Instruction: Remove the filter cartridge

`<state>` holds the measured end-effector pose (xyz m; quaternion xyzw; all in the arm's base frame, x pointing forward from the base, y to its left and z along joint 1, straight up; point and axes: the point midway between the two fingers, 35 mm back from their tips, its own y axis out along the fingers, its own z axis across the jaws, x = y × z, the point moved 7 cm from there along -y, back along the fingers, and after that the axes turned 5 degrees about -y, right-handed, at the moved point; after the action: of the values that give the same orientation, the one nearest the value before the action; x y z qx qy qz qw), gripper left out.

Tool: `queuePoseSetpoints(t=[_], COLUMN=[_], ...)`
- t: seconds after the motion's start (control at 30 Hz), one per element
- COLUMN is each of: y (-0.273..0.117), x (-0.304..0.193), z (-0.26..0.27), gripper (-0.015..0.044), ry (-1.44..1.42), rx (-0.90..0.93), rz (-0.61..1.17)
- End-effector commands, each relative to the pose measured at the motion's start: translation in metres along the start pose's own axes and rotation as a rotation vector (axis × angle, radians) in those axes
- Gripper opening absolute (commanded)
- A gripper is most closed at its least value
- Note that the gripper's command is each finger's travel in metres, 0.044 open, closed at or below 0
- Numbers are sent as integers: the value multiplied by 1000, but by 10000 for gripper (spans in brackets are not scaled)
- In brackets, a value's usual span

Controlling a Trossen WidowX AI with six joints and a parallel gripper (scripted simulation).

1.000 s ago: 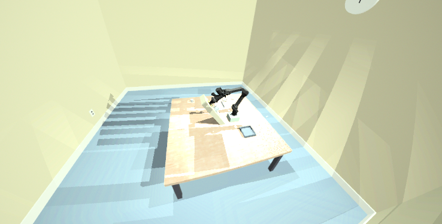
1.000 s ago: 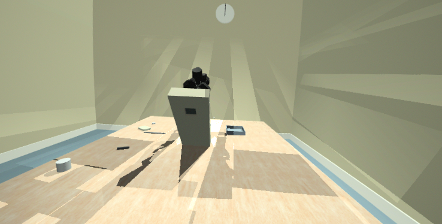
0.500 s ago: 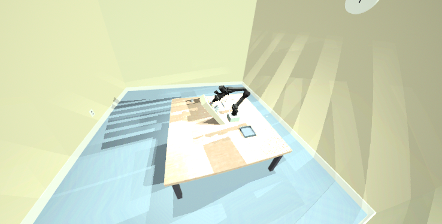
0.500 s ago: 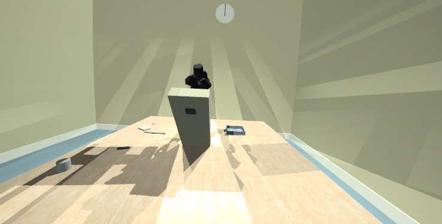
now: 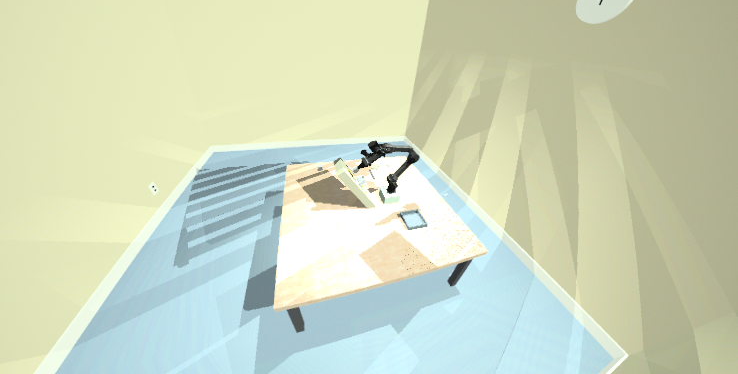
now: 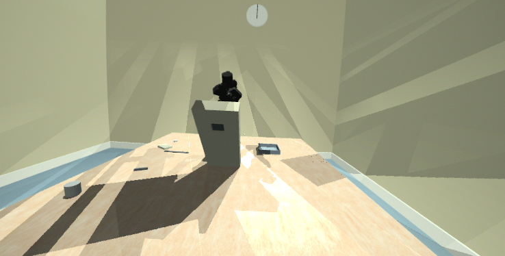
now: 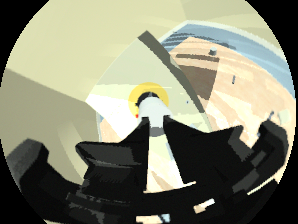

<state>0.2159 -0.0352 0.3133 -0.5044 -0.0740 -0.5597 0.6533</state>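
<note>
The pale cylindrical cartridge (image 7: 154, 106) stands out from the face of the tilted service panel (image 5: 355, 186) (image 6: 222, 144) (image 7: 131, 65). My gripper (image 5: 358, 168) (image 7: 154, 119) is shut on the cartridge's outer end, in front of the panel. A yellow ring (image 7: 149, 87) surrounds the panel's opening, and a dark part of the opening shows beside the cartridge's far end. I cannot tell whether that end is fully clear of the opening. The slots are hidden by the fingers. The blue-grey tray (image 5: 414, 227) (image 6: 269, 152) lies on the table away from the gripper, with no cartridge in it.
The arm's pale base block (image 5: 389, 196) stands between panel and tray. A grey cylinder (image 6: 72, 189) (image 7: 213, 51), a small dark bar (image 6: 140, 168), a thin rod (image 6: 176, 152) and a pale flat block (image 6: 164, 146) lie on the table (image 5: 320, 268) to one side of the panel.
</note>
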Motion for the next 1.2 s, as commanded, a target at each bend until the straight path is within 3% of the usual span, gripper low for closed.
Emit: queuePoseSetpoints(t=[0.0, 0.77, 0.9, 1.17], y=[-4, 7, 8, 8], x=[0, -61, -54, -54], z=[0, -44, -40, -40], gripper=[0, 0, 96, 96], ry=[-7, -7, -1, -1], rx=[12, 11, -5, -5], rz=[-11, -8, 8, 8])
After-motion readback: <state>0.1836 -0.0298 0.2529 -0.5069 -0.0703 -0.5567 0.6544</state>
